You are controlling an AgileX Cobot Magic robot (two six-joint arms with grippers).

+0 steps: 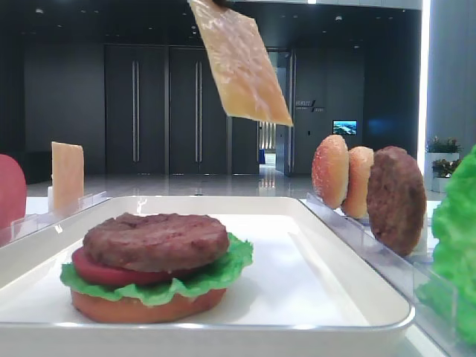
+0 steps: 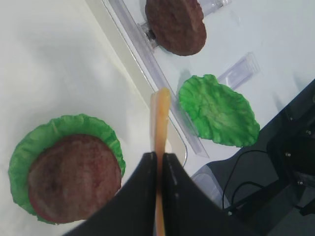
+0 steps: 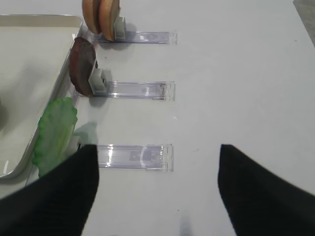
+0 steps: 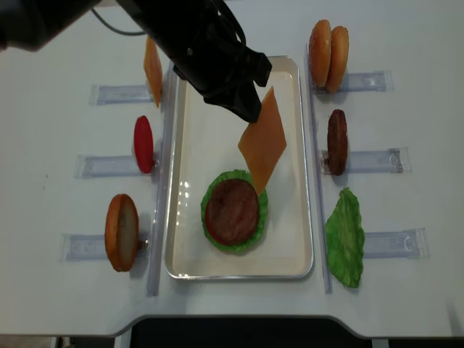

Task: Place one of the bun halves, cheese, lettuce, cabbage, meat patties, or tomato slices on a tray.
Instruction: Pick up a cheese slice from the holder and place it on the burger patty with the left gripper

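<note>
My left gripper (image 2: 160, 156) is shut on the top edge of a pale orange cheese slice (image 4: 262, 141), which hangs tilted above the white tray (image 4: 196, 145). The left wrist view shows the cheese (image 2: 161, 118) edge-on between the black fingers, over the tray's right rim. On the tray stands a stack with a brown meat patty (image 4: 232, 210) on top, then tomato, lettuce and a bun bottom (image 1: 149, 306). The cheese (image 1: 242, 63) hangs clear of the stack, up and to its right. My right gripper (image 3: 156, 162) is open over bare table with nothing between its fingers.
Clear racks flank the tray. On the left stand a second cheese slice (image 4: 152, 71), a tomato slice (image 4: 143, 143) and a bun half (image 4: 121, 232). On the right stand two bun halves (image 4: 328, 46), a patty (image 4: 337, 141) and a lettuce leaf (image 4: 346, 238).
</note>
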